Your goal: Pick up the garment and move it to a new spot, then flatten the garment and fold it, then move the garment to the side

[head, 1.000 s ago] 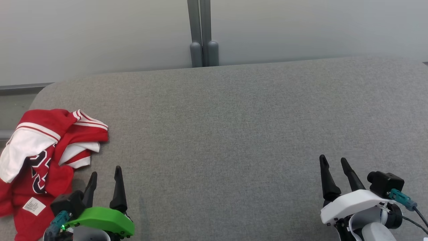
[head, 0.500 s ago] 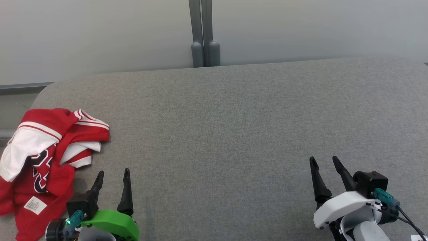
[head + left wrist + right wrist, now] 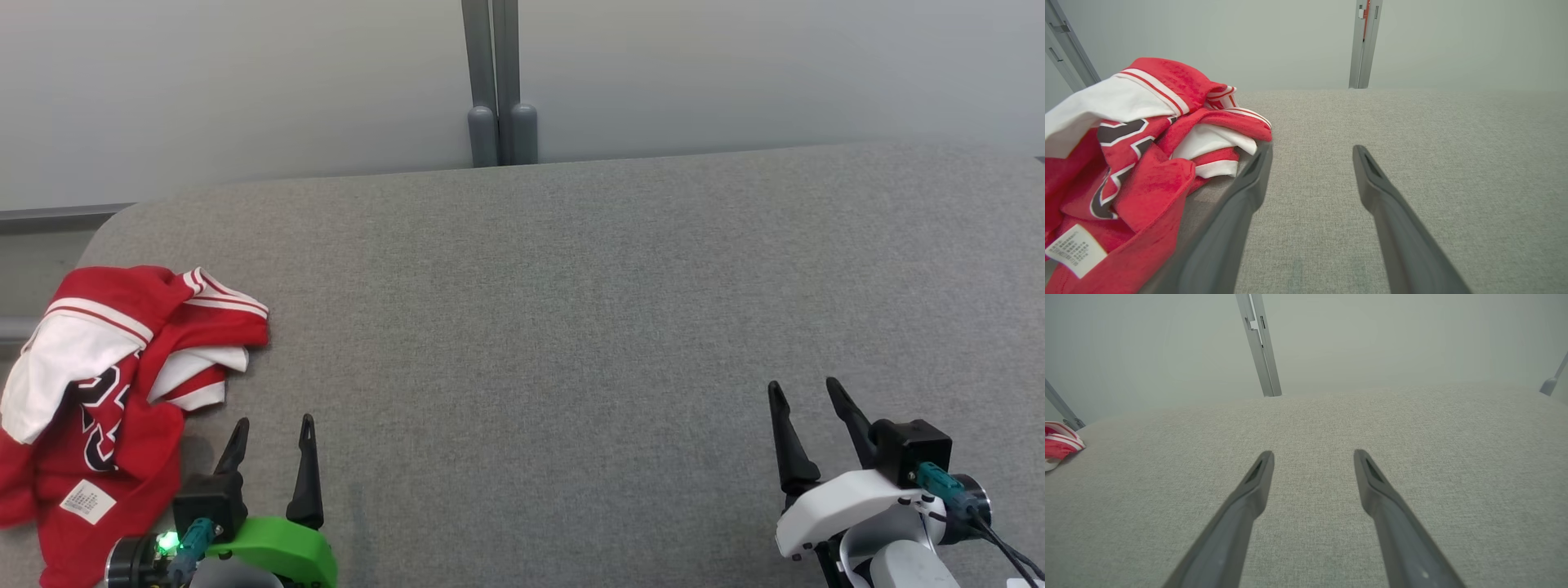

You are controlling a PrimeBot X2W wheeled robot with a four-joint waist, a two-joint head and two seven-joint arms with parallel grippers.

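The garment (image 3: 98, 392) is a red and white jersey with dark numbers and a white label, lying crumpled at the left edge of the grey padded surface (image 3: 571, 310). It shows large in the left wrist view (image 3: 1139, 151) and as a small red patch in the right wrist view (image 3: 1059, 443). My left gripper (image 3: 273, 429) stands open just right of the jersey, nothing between its fingers, with its left finger beside the cloth (image 3: 1312, 149). Far to the right, my right gripper (image 3: 804, 392) is open and empty over bare fabric (image 3: 1312, 455).
A grey post (image 3: 498, 82) stands behind the surface's far edge against a pale wall. The surface's rounded left corner (image 3: 106, 224) lies just beyond the jersey. Wide bare fabric stretches between the two grippers.
The left gripper has slid slightly right and lower in the head view. The right gripper has shifted a little left and back. The jersey has not moved.
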